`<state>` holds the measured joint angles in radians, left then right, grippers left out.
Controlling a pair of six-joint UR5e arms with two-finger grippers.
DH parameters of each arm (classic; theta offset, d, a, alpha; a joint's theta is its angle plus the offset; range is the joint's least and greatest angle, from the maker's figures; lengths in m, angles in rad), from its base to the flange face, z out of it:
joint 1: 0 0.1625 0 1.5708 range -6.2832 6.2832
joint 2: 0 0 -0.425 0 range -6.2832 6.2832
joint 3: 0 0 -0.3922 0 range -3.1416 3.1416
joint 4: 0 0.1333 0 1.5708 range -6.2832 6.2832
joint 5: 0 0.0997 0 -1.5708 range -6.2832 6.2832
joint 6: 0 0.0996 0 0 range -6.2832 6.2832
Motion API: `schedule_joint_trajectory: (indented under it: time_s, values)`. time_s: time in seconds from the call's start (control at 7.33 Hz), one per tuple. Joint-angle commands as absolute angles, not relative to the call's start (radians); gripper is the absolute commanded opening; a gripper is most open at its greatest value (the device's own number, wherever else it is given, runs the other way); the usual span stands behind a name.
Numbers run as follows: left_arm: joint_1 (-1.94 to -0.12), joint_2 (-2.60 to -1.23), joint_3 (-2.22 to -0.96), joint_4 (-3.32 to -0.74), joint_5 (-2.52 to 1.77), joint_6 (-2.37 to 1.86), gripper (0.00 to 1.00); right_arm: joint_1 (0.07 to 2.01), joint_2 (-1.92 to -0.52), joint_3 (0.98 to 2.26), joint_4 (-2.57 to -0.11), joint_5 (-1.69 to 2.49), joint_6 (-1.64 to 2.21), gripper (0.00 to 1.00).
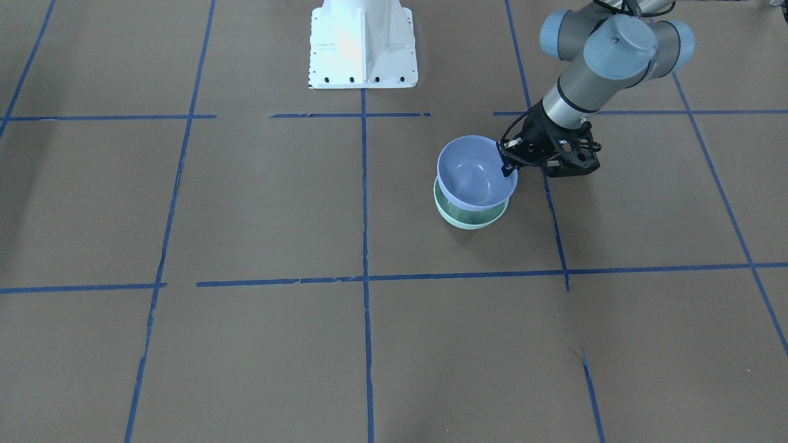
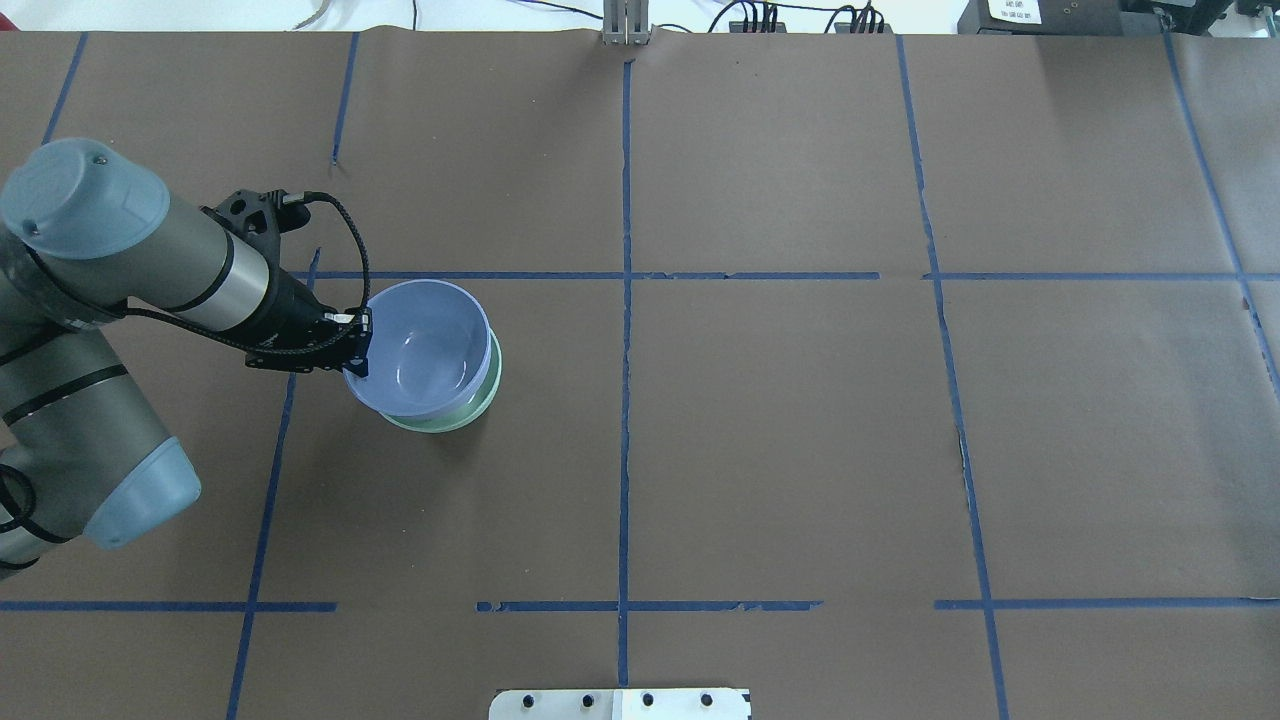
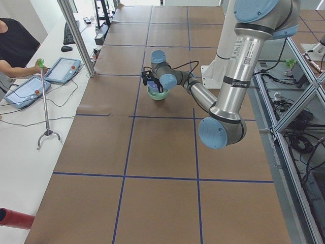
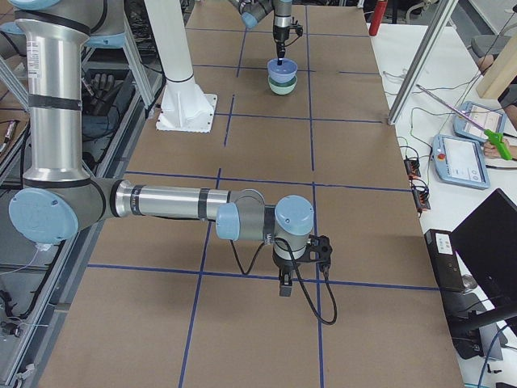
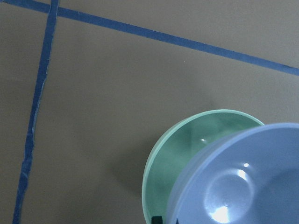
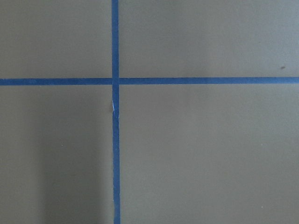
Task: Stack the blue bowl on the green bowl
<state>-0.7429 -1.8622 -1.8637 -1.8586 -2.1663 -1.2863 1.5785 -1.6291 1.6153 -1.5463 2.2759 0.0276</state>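
Note:
The blue bowl [image 1: 477, 175] is held by its rim, slightly tilted, right over the green bowl [image 1: 471, 220], which stands on the brown table. The blue one covers most of the green one; I cannot tell whether they touch. My left gripper [image 1: 510, 161] is shut on the blue bowl's rim on the side nearest the arm. The overhead view shows the same: left gripper [image 2: 360, 345], blue bowl [image 2: 425, 345], green bowl [image 2: 445, 420]. The left wrist view shows the blue bowl [image 5: 243, 186] above the green bowl [image 5: 187, 144]. My right gripper [image 4: 283, 284] hangs far away over bare table; it is open.
The white robot base [image 1: 363, 43] stands at the table's middle edge. Blue tape lines [image 2: 625, 300] grid the brown table. Beyond the far edge are a metal post [image 3: 76, 35], tablets [image 3: 61, 68] and an operator [image 3: 15, 46].

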Motion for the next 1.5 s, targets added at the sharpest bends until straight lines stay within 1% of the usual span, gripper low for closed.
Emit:
schedule_joint_trajectory:
  time_s: [0.0, 0.55, 0.68, 0.95, 1.23, 1.36]
  values:
    - [-0.742, -1.862, -1.852, -1.867, -2.166, -1.261, 0.99, 1.578, -1.629, 1.615, -1.546, 2.276, 0.028, 1.00]
    - [-0.747, -1.853, -1.862, -1.870, -2.166, -1.255, 1.00, 1.578, -1.629, 1.615, -1.546, 2.275, 0.028, 1.00]
    - [-0.793, -1.853, -1.885, -1.868, -2.166, -1.227, 1.00, 1.578, -1.629, 1.615, -1.546, 2.275, 0.028, 1.00]
    - [-0.943, -1.848, -1.896, -1.794, -2.175, -0.887, 1.00, 1.578, -1.629, 1.615, -1.546, 2.275, 0.028, 1.00]
    - [-1.139, -1.800, -1.913, -1.694, -2.209, -0.528, 1.00, 1.578, -1.629, 1.615, -1.546, 2.275, 0.028, 1.00]
    - [-1.222, -1.772, -1.899, -1.665, -2.241, -0.362, 1.00, 1.578, -1.629, 1.615, -1.546, 2.275, 0.028, 1.00]
